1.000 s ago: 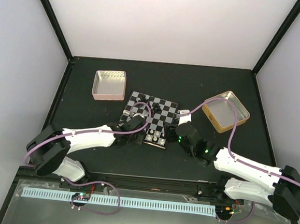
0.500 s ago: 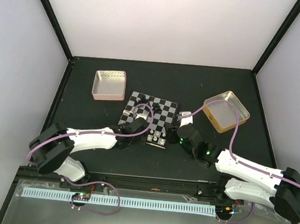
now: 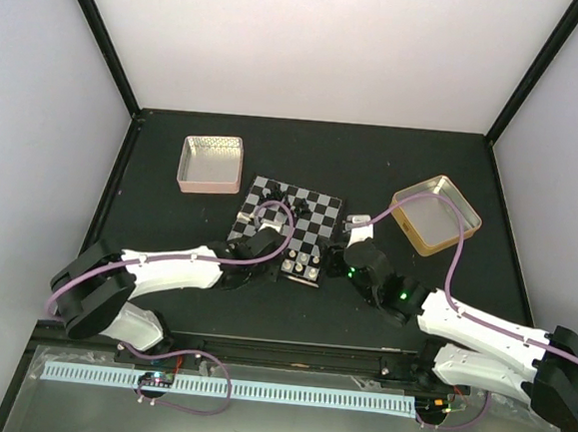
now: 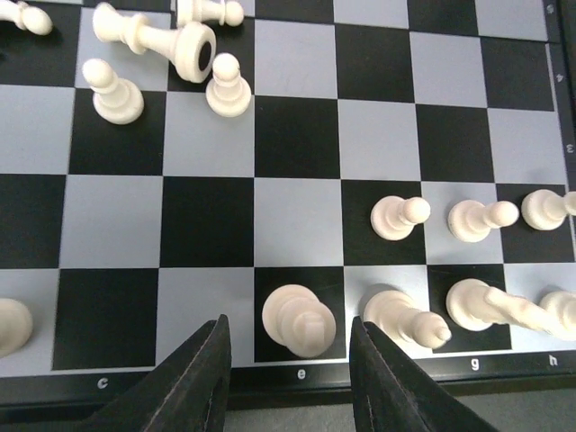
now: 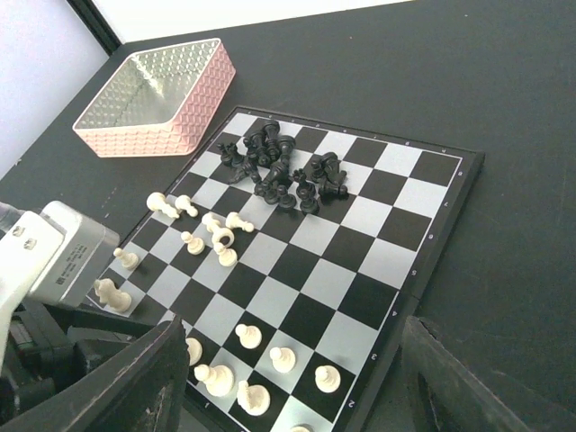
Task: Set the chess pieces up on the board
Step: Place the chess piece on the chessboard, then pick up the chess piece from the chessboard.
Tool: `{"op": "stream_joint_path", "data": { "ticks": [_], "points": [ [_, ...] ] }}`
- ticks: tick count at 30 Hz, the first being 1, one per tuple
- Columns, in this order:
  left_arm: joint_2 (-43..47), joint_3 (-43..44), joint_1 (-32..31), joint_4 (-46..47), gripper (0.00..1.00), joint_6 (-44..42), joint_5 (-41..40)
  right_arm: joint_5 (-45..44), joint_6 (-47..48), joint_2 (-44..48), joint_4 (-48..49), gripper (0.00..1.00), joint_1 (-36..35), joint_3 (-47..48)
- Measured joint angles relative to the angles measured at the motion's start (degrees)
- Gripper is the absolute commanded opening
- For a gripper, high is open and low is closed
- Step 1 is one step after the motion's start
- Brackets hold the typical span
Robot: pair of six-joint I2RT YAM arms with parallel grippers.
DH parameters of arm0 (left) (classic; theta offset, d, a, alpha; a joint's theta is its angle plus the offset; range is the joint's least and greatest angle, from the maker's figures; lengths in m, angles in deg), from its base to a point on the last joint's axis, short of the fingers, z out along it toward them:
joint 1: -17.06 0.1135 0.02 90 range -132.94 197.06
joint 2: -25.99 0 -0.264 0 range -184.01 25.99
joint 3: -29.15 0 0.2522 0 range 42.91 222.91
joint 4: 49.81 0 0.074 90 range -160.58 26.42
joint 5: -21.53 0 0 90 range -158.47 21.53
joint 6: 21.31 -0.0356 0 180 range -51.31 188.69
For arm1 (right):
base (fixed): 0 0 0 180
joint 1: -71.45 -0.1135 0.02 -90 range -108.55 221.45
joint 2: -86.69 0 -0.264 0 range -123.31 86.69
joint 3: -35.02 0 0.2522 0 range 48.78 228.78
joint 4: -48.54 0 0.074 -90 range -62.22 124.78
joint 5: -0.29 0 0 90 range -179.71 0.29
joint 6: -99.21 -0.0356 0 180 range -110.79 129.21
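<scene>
The board (image 3: pixel 298 225) lies mid-table. In the left wrist view, cream-white chess pieces stand along its near rows, and a tall white piece (image 4: pixel 304 319) stands upright on the e square. My left gripper (image 4: pixel 288 346) is open, and its fingers (image 4: pixel 193 382) flank that piece without touching it. Several more white pieces (image 4: pixel 162 45) lie or stand further in, one toppled. In the right wrist view, black pieces (image 5: pixel 283 166) cluster at the far side of the board (image 5: pixel 378 261). My right gripper (image 5: pixel 297 396) is wide open and empty at the board's right edge (image 3: pixel 350 243).
A pink tin (image 3: pixel 211 163) sits left of the board and is also seen in the right wrist view (image 5: pixel 153 99). To the right a gold tin (image 3: pixel 435 215) stands. The left arm's wrist block (image 5: pixel 45 256) is close by at the board's near corner.
My left gripper has opened and let go of the tall white piece, which now stands on the e square. The right arm has shifted slightly.
</scene>
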Motion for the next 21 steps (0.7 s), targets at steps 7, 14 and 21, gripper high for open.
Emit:
{"op": "stream_joint_path", "data": {
  "ticks": [7,14,21],
  "points": [
    [5.42,1.33,0.0,-4.11,0.37,-0.11,-2.21,-0.02,0.02,0.87,0.07,0.65,0.04,0.0],
    [11.41,4.57,2.56,-6.62,0.5,-2.03,-5.49,0.5,0.07,0.9,0.11,0.65,0.04,0.0],
    [8.02,8.24,13.81,-9.09,0.49,-2.84,-4.46,1.95,-0.42,0.83,0.52,0.65,0.04,-0.39]
  ]
}}
